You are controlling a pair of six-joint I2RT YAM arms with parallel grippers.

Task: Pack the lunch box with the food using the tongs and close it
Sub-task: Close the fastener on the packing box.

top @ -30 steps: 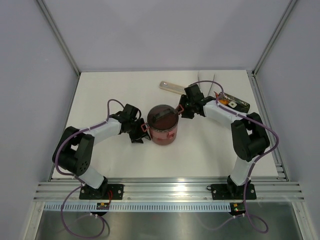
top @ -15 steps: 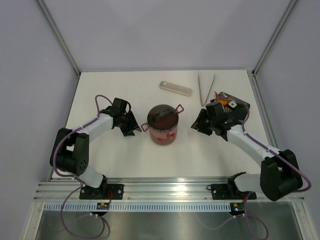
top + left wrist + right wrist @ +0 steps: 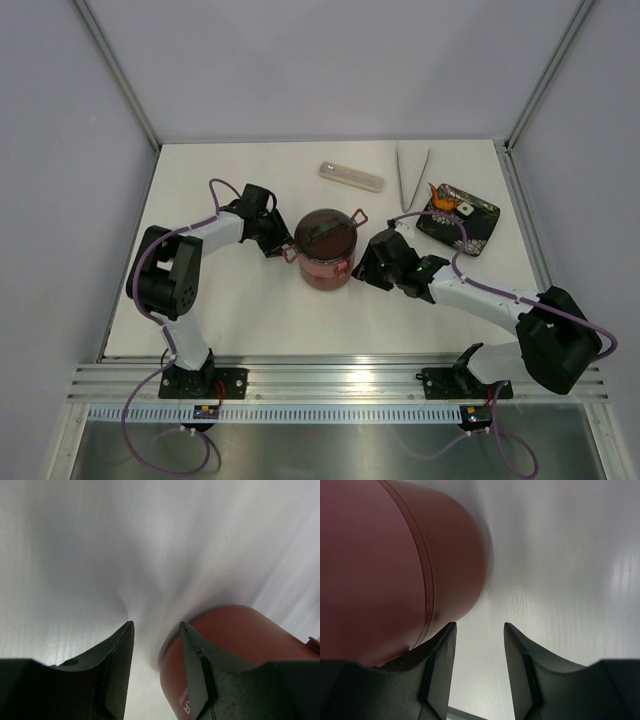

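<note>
L gripper (image 3: 272, 240) & R gripper (image 3: 365, 268), half open, empty, flank lunch box (image 3: 325, 250) mid-frame; better to brace its 2 sides evenly.

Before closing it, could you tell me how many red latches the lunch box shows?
3: the near-left latch, the far-right latch and the small front latch on the lunch box; others may be hidden.

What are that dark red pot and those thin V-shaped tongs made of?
The lunch box looks like smooth maroon plastic, going by its even colour and soft sheen; coated metal is possible. The tongs look like bare metal: thin, silvery arms.
</note>
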